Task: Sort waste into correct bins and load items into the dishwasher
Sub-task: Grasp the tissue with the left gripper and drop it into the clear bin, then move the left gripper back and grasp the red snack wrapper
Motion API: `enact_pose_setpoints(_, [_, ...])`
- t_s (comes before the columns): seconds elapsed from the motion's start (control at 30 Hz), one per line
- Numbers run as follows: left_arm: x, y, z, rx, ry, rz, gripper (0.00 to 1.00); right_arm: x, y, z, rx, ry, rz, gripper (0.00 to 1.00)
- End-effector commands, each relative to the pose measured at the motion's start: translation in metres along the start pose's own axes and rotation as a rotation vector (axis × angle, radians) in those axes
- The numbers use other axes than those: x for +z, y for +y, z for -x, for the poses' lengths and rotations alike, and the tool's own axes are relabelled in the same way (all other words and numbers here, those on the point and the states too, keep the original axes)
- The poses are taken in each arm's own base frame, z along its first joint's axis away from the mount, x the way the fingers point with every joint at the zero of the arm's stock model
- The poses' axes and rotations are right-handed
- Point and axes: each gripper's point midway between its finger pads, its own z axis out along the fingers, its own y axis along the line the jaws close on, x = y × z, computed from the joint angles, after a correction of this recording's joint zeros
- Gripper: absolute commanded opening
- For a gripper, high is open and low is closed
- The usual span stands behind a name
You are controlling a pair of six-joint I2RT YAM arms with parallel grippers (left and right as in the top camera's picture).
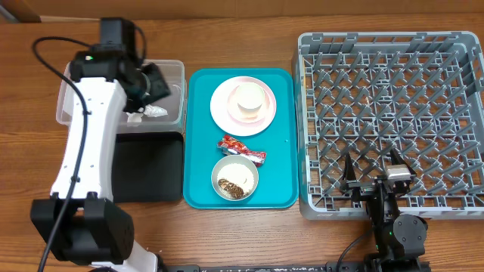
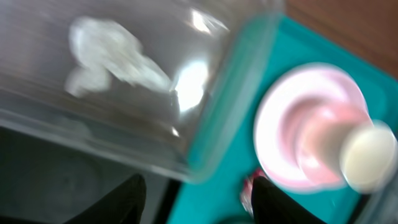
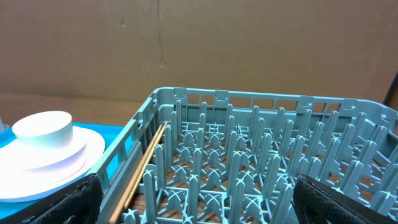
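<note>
A crumpled white tissue (image 1: 155,111) lies in the clear tub (image 1: 175,69); it also shows in the left wrist view (image 2: 112,59). My left gripper (image 1: 153,83) hovers over the tub's right end, open and empty (image 2: 199,205). The black tray (image 1: 147,170) sits in front of the tub. On the teal tray (image 1: 281,170) are a pink-white plate (image 1: 227,113) with a white cup (image 1: 249,98) upside down on it, a red-and-silver candy wrapper (image 1: 240,147), and a white bowl (image 1: 236,172) holding brownish food scraps (image 1: 231,187). My right gripper (image 1: 374,175) is open and empty over the front edge of the grey dish rack (image 1: 393,98).
The right wrist view shows the rack's pegs (image 3: 261,162) ahead and the plate (image 3: 62,162) with the cup (image 3: 43,127) to the left. The left wrist view is blurred; the plate (image 2: 280,137) and wrapper (image 2: 249,186) show by the right finger.
</note>
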Motion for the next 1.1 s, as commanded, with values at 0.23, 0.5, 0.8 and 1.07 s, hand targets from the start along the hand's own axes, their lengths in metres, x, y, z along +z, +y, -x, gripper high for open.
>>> enact_pose_setpoints(0.23, [0.015, -0.084, -0.099, 0.253, 0.179, -0.090, 0.60, 0.000, 0.002, -0.001, 0.000, -0.006, 0.007, 1.00])
enact_pose_setpoints(0.5, [0.057, -0.105, -0.150, 0.230, 0.211, -0.092, 0.56, 0.000, 0.002, -0.001, -0.001, -0.006, 0.007, 1.00])
enact_pose_setpoints(0.8, [0.088, -0.088, -0.166, 0.124, 0.205, -0.033, 0.48, 0.000, 0.002, -0.001, 0.000, -0.006, 0.007, 1.00])
enact_pose_setpoints(1.07, [0.107, -0.078, -0.170, 0.050, 0.180, -0.019, 0.47, 0.000, 0.002, -0.001, 0.000, -0.006, 0.007, 1.00])
